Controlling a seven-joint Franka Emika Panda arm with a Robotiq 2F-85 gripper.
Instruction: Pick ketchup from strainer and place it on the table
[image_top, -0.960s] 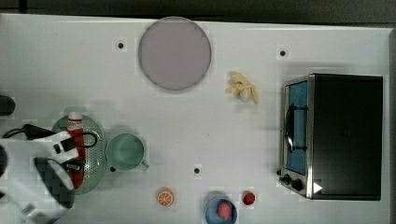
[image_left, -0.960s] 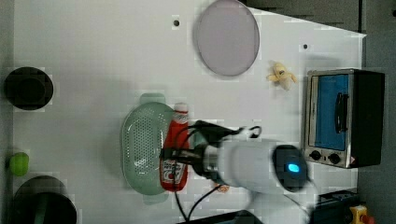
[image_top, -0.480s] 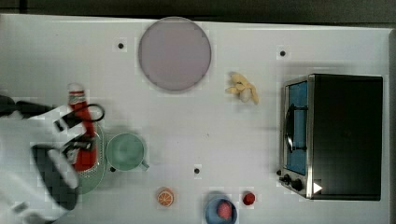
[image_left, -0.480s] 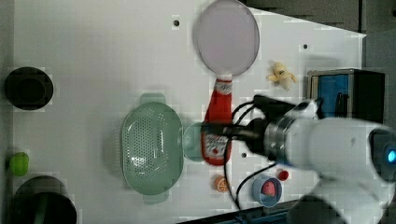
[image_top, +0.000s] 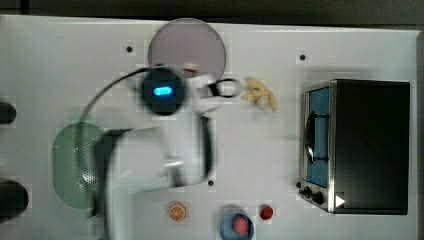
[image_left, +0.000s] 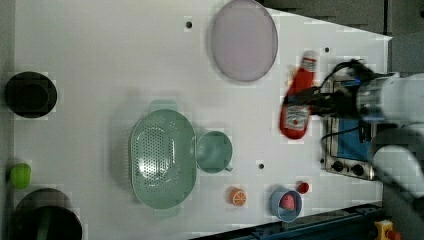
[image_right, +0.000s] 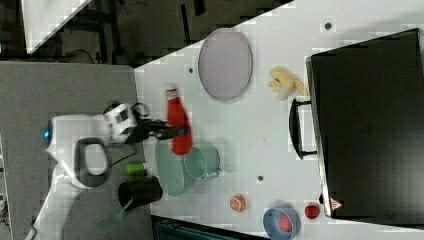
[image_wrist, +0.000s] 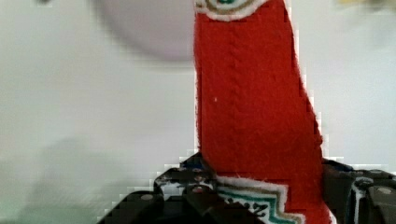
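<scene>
Ketchup (image_left: 297, 102) is up off the worktop (image_left: 100, 60), jaws clamped on its lower body across the label, cap pointing toward the plate (image_left: 243, 40). In the left view it hangs between that lilac plate and the oven (image_left: 350, 150), the gripper (image_left: 320, 102) reaching in from the left view's right. Wrist view: red bottle (image_wrist: 254, 102) pinched between dark fingers (image_wrist: 196, 186). The strainer (image_left: 161, 159) sits well apart with nothing in it, the green cup (image_left: 214, 151) touching its side. Orange slice (image_left: 238, 196), blue bowl (image_left: 285, 204) near the front edge.
</scene>
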